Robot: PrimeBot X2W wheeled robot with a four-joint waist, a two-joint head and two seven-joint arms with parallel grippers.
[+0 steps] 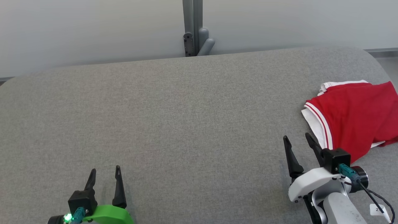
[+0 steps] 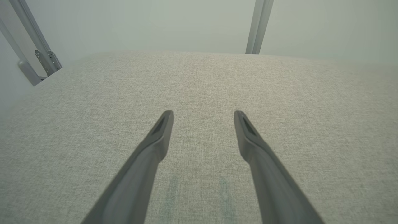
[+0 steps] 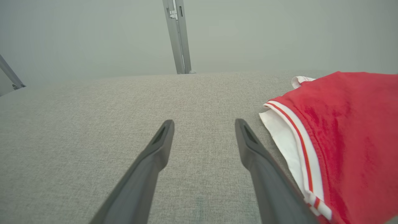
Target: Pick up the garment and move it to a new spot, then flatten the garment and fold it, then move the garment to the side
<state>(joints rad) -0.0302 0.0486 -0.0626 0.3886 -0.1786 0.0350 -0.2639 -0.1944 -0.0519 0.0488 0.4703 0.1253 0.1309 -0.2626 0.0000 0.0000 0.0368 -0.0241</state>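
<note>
A: Where's the garment?
B: Red garment [image 1: 354, 115], white trim, bunched at the right edge of the head view on the grey padded table [image 1: 186, 118].
A: Right gripper?
B: Right gripper [image 1: 296, 136], lower right, jaws spread over bare table. Striped hem lies just beside its outer finger.
A: Left?
B: Left gripper [image 1: 105, 168], lower left, jaws spread, well apart from the cloth.

red garment [image 1: 357, 118] with white striped trim lies folded at the surface's right edge.
</note>
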